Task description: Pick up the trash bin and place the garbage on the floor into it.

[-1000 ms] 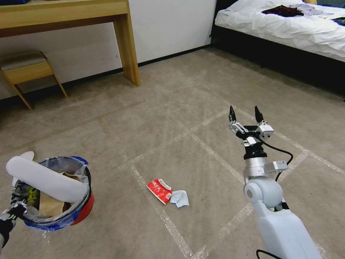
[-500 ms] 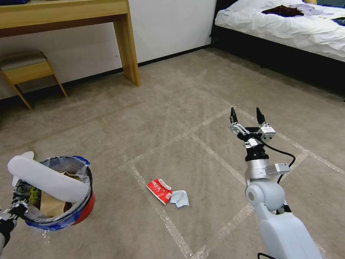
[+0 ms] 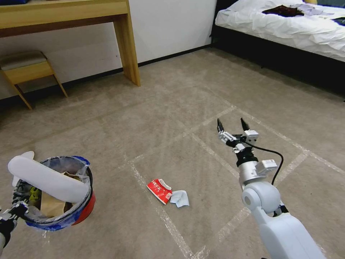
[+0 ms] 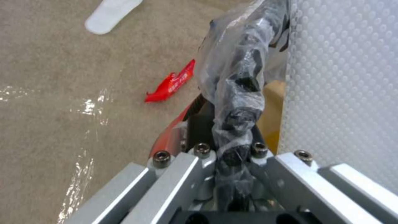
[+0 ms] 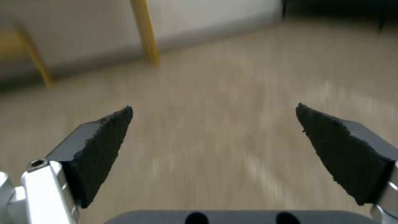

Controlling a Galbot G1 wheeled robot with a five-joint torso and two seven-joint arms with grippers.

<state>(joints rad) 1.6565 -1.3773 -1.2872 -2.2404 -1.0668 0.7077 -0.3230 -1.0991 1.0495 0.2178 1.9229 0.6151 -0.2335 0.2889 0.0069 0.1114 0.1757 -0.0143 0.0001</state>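
The trash bin [image 3: 85, 207], red with a blue rim and clear bag, hangs at the lower left with my left gripper [image 3: 15, 211] shut on its rim. A white slipper [image 3: 46, 181] lies across its top and a brown paper bag [image 3: 50, 205] is inside. In the left wrist view my left gripper [image 4: 229, 152] clamps the bagged rim [image 4: 242, 77]. On the floor [image 3: 201, 90] lie a red wrapper [image 3: 159, 190] and a light-blue scrap [image 3: 180, 198]. My right gripper [image 3: 232, 126] hovers open above the carpet, to the right of and beyond them. Its pads [image 5: 104, 146] stand wide apart.
Another white slipper [image 3: 27, 155] lies behind the bin, and a red wrapper [image 4: 170, 84] lies on the carpet beside it. A wooden desk leg [image 3: 131, 50] and a stool [image 3: 25, 70] stand at the far left. A bed [image 3: 287, 28] is at the far right.
My right arm has swung left and lower, nearer the red wrapper and blue scrap, with its gripper still open. The bin and left gripper have stayed put.
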